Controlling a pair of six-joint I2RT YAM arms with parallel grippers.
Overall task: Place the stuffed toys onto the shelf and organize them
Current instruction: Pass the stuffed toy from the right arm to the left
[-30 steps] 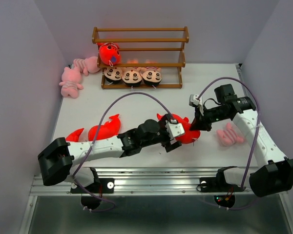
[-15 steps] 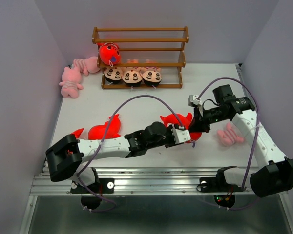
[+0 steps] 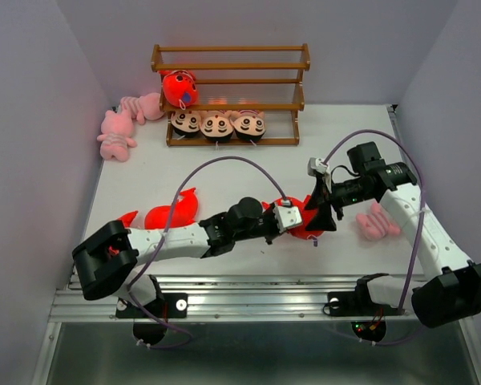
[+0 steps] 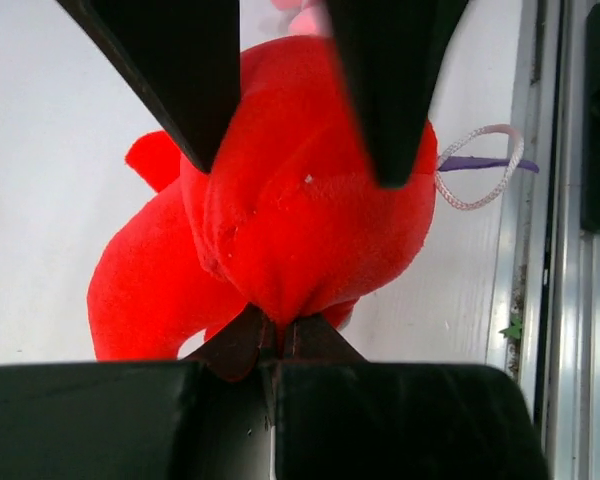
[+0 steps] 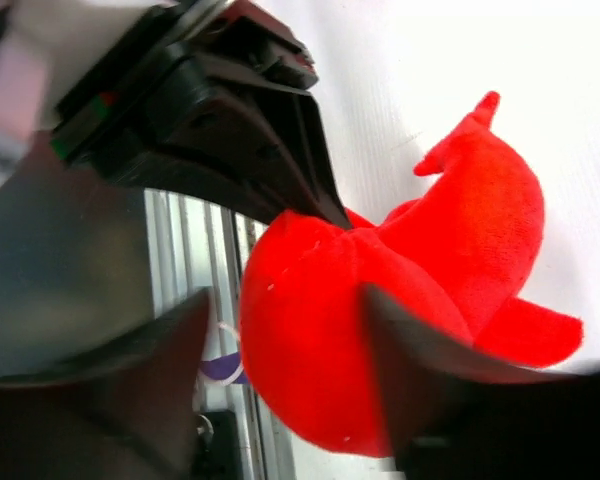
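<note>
Both wrist views, like overhead, show left hand [image 4: 270,342] pinching fish [image 4: 310,210], right hand [image 5: 282,300] spread.

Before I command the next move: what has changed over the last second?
Handover: the left gripper closed on the red fish plush, and the right gripper opened, its fingers now apart astride the fish. The shelf and what stands on it stayed put.

White-and-black arms [image 3: 168,239] (purple cables [image 3: 224,159])

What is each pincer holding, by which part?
The left pincer pinches the red fish toy by a fabric fold; the right pincer is open astride it, gripping nothing.
</note>
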